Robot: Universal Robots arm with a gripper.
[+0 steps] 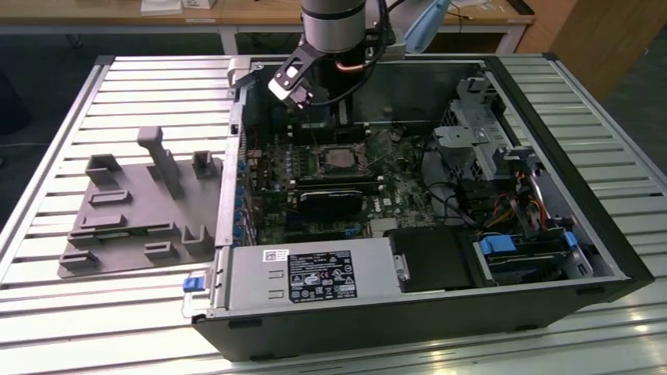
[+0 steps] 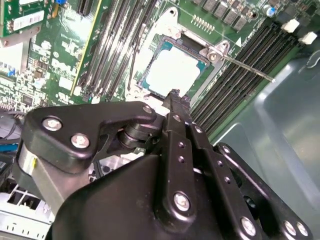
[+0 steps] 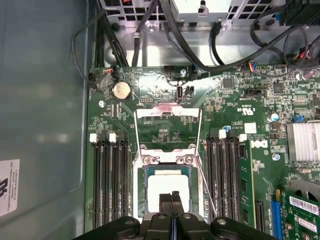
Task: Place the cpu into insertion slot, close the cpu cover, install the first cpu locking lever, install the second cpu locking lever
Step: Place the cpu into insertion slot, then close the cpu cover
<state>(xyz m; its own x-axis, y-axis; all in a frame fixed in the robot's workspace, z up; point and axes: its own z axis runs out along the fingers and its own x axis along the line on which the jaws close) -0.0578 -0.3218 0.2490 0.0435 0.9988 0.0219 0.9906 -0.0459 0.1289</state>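
The cpu [image 3: 167,189], a pale silver square, lies flat in the socket on the green motherboard; it also shows in the second wrist view [image 2: 172,72] and in the exterior view [image 1: 336,158]. The cpu cover [image 3: 168,114], a thin metal frame with a square window, stands swung open away from the socket. A thin locking lever [image 3: 206,192] sticks up beside the socket, also seen as a long rod [image 2: 247,67]. My gripper [image 3: 171,197] hovers just over the cpu's edge, its black fingers [image 2: 175,107] shut together on nothing.
Memory slots [image 3: 112,185] flank the socket on both sides. A heat sink [image 3: 302,142] and cables [image 3: 165,30] lie beyond it. The case wall [image 2: 280,115] is close by. A grey fixture plate [image 1: 136,211] lies at the exterior view's left, and the power supply [image 1: 312,277] is at the front.
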